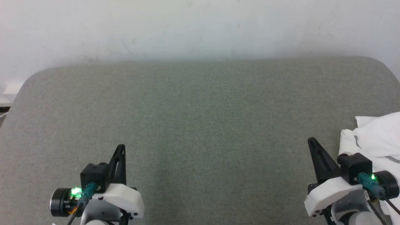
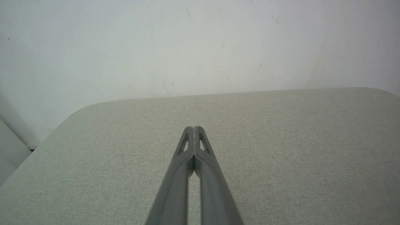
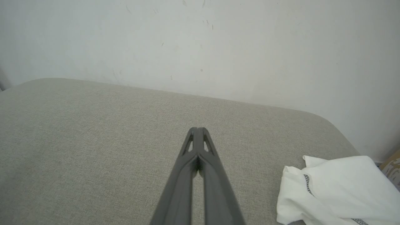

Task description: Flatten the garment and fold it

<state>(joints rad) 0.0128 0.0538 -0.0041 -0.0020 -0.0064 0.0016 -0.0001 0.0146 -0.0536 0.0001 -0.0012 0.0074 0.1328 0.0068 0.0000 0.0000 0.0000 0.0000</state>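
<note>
- Locate the garment [image 1: 378, 137] at the right edge of the grey fabric-covered tabletop [image 1: 200, 125], toward the near right corner. It is crumpled in a heap, neither flattened nor folded, with dark zigzag stitching [image 3: 307, 184] exposed on top.
- Note the right gripper [image 1: 311, 139]: clenched, fingertips pressed together, nothing held. It hovers just beside the garment on the inner side, apart from the cloth.
- Note the left gripper [image 1: 121, 146]: clenched likewise and empty, toward the near left corner, well apart from the garment.
- Treat both flattening and folding as not yet done.
- Beware of driving clenched fingers into the heap, which would probably shove it toward or over the right edge instead of gripping it.
- Expect a pinch on thin, bunched cloth to catch several layers at once, leaving hidden folds after spreading.
- Avoid too low an approach, which could snag the fingertips in the tabletop fabric.
- Allow for cloth running past the head view's right border. Cannot tell whether any hangs over the edge; if so, its weight may drag the rest off.
- Containers: none identified. Regard the brown printed object [image 3: 392, 165] beyond the right edge as possibly a box; too little is visible to tell, and any contents are hidden.
</note>
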